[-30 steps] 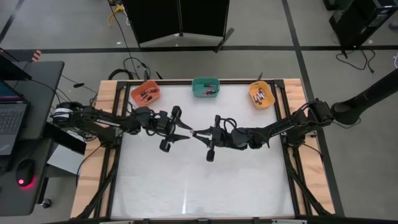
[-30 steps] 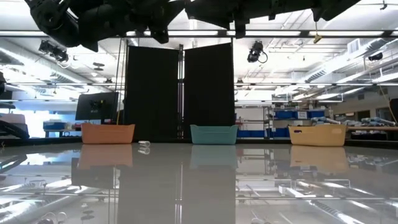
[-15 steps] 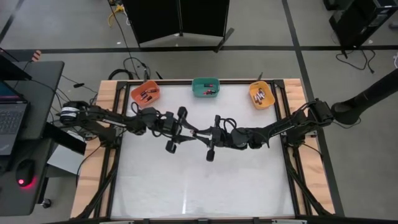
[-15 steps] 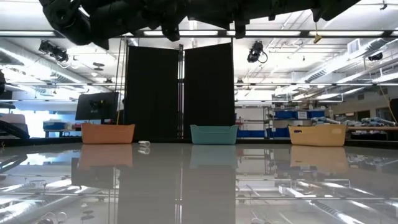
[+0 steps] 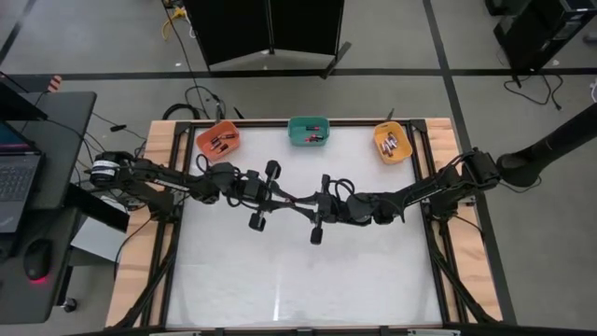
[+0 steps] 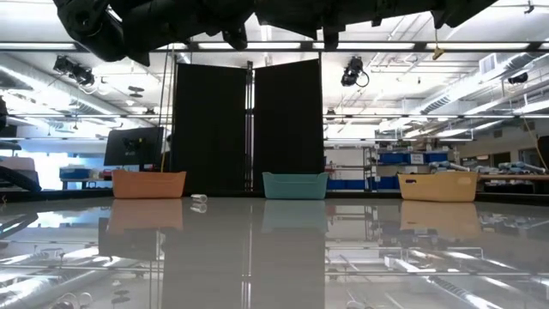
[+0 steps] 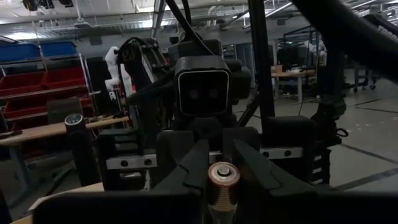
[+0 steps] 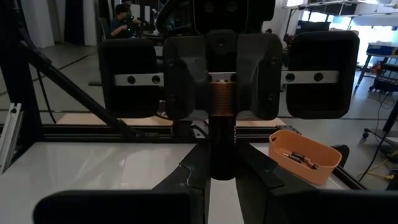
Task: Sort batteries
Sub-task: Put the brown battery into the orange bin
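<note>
Overhead, the 2 arms meet nose to nose above the middle of the table (image 5: pixel 298 271); the left gripper (image 5: pixel 291 198) and the right gripper (image 5: pixel 300 202) sit tip to tip, both raised off the surface; between them is 1 battery (image 8: pixel 222 134), a dark cylinder with a coppery end, held level across the gap; in the right wrist view the right gripper's fingers (image 8: pixel 193 171) are closed on its dark end while the left gripper's fingers (image 8: pixel 180 84) are closed on its coppery end; the left wrist view shows the same battery end-on, pinched by both claws; so each claw is narrowed around the 1 battery, neither wide; along the far edge stand the orange bin (image 5: pixel 219 140), the teal bin (image 5: pixel 308 131) and the yellow bin (image 5: pixel 391 142), each with batteries inside; the low view shows 1 small pale thing (image 6: pixel 199 202) lying on the table near the orange bin, too small to identify.
</note>
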Motion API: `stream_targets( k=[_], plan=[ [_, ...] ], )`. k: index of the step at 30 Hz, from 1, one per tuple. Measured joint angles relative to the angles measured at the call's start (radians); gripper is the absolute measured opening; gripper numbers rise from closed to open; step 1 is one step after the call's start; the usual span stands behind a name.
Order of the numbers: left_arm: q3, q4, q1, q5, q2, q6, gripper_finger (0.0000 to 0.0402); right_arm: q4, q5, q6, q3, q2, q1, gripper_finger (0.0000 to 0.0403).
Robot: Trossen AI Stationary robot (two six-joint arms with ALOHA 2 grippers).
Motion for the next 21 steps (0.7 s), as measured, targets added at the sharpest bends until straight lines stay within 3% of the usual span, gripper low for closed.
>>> stream_targets(
  k=[6,15,21],
  plan=[
    [0.000,0.000,0.000,-0.001,0.000,0.003,0.0053,0.000,0.006,-0.009,0.000,0.000,0.000,0.0061],
    [-0.002,0.001,0.001,-0.004,-0.015,0.005,0.0053,-0.002,0.069,0.011,0.001,0.000,-0.001,0.0163],
    [0.017,-0.030,0.001,0.012,-0.048,0.031,0.0053,-0.026,0.088,-0.015,0.001,-0.010,-0.002,0.0207]
  ],
)
